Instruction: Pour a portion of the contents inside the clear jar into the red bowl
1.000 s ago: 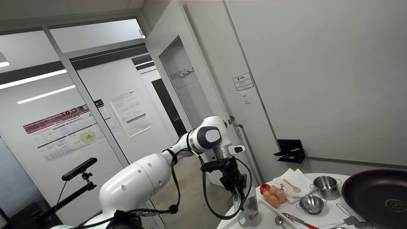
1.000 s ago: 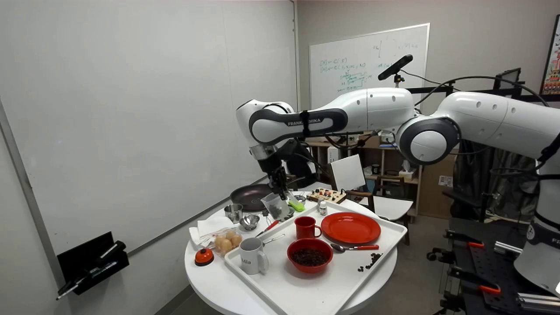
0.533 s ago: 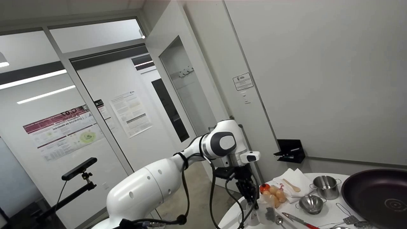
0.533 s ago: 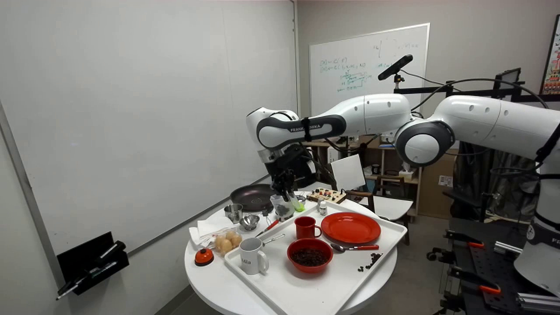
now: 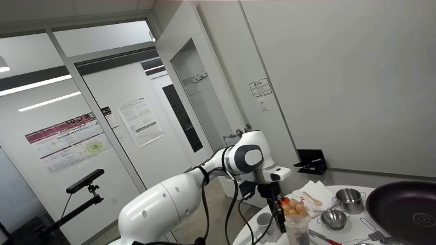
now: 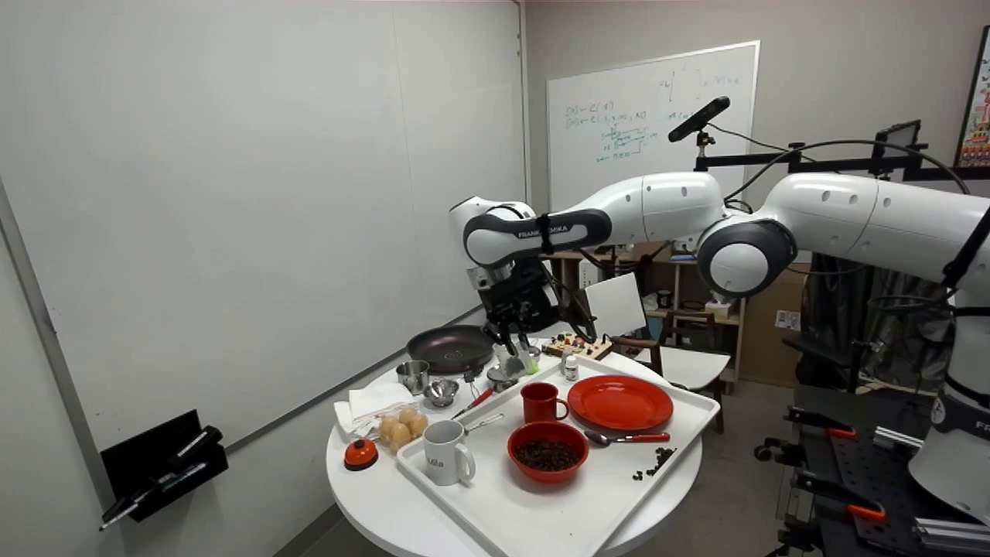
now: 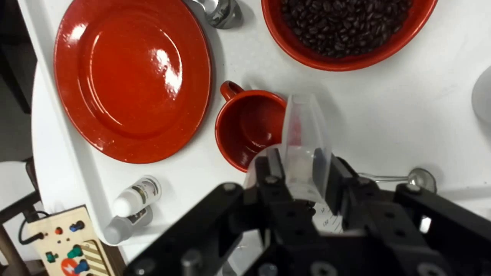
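The gripper (image 7: 303, 165) clamps the clear jar (image 5: 297, 231) on the far side of the red bowl (image 6: 547, 476) in an exterior view; pouring seems done, so next the jar likely needs setting down upright.

In exterior view: tray (image 6: 526, 510) on table (image 6: 367, 491). On tray: bowl (image 6: 551, 476) with beans (image 6: 547, 456) inside; mug (image 6: 444, 458) left of bowl; cup (image 6: 539, 408) behind bowl; plate (image 6: 621, 402) right of cup; spoon (image 6: 633, 439) right of bowl, before plate. Pan (image 6: 450, 350) behind tray, on left.
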Robot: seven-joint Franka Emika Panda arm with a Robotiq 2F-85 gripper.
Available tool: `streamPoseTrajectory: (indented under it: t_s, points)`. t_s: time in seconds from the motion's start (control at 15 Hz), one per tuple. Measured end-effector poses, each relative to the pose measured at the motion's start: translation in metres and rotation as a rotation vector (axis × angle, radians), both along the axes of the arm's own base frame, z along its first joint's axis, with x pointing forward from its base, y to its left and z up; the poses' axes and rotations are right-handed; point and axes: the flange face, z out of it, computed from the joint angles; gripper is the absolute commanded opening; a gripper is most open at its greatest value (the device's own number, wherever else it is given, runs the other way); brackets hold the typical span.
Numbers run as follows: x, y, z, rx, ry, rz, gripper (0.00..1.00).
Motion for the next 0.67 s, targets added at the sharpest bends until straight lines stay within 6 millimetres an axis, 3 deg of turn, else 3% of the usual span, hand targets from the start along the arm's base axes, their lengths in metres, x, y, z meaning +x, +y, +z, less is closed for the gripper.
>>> streamPoseTrajectory:
  t_s: [0.33, 0.67]
  points:
    - [0.000, -0.021, -0.003, -0.045, -0.034, -0.249, 0.07]
    - [-0.001, -0.036, -0.020, -0.038, -0.042, -0.494, 0.07]
